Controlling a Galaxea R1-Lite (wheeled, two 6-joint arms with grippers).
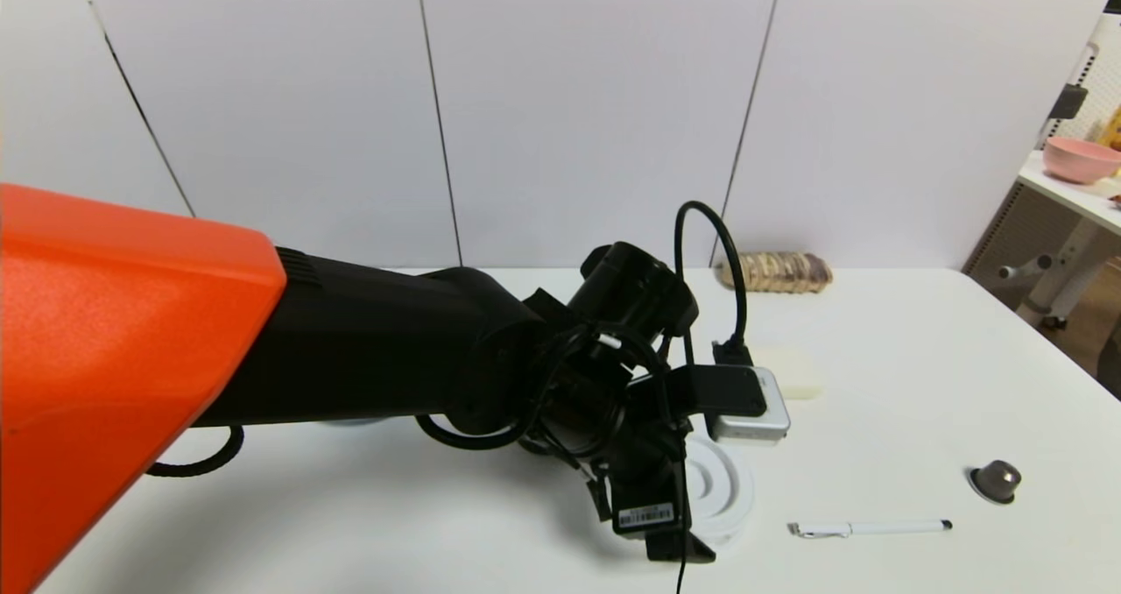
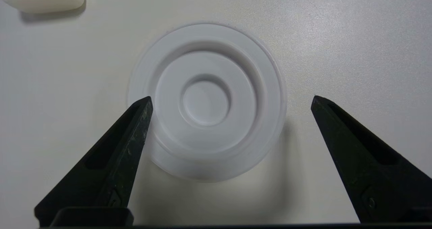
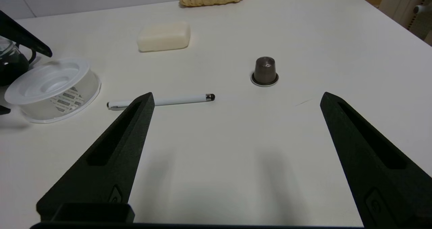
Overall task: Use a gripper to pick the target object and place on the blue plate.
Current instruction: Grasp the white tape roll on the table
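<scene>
Jaws of the left gripper (image 2: 231, 99) stand fully open, straddling the white round plastic spool (image 2: 206, 100), which rests on the white tabletop (image 2: 354, 46) ungrasped. Grasp, lift and placement remain. The blue plate is not identifiable, hidden behind the arm. The right gripper (image 3: 236, 97) idles, jaws open, empty.

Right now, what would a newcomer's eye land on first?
The thick black and orange left arm fills the head view, reaching across the white table. Its hand hangs open over the white round ringed plastic spool, a finger on either side. To the spool's right lie a white pen and a small dark capsule.
</scene>
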